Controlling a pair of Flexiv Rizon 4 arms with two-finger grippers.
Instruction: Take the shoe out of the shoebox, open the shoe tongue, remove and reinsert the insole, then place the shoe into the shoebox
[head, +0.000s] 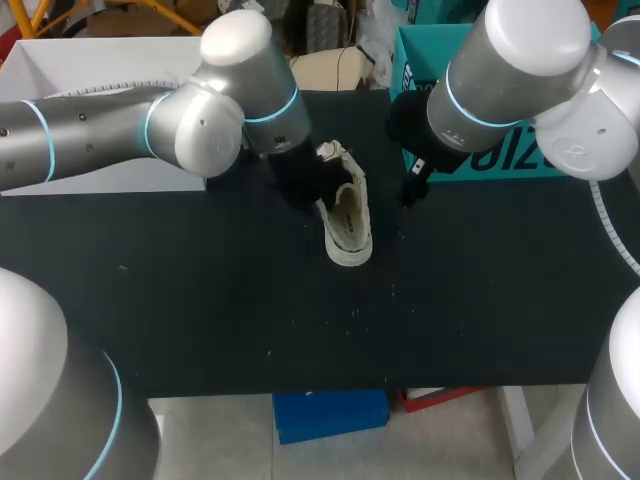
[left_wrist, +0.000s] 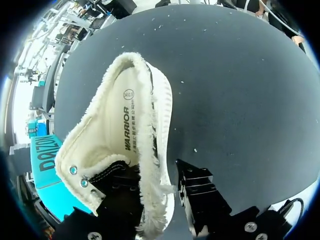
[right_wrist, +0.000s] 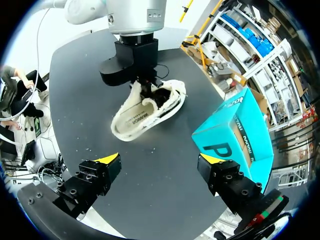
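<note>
Head view puts the shoe (head: 347, 222) upright mid-table (head: 200, 300), out of the teal box (head: 500, 160), which stands just beyond my right arm. The left gripper (head: 300, 188) sits at the shoe's collar end, its fingers closing on the frayed side wall, one inside the opening and one outside. The right gripper (right_wrist: 160, 160) hangs wide open above bare table, between shoe and box, holding nothing.

I judge the step in hand to be getting at the insole (left_wrist: 120, 130). To do it well, the left should get the wall pinched and the mouth turned toward the right arm. The right should come in low, narrow its spread, and catch the insole's heel edge rather than the canvas.

The left wrist view looks down into the shoe: the printed insole lies flat inside, eyelets (left_wrist: 78, 176) beside the gripper. Only the right wrist view shows both yellow tips and the gap between them. From above, the left gripper's body hides its own grip.
</note>
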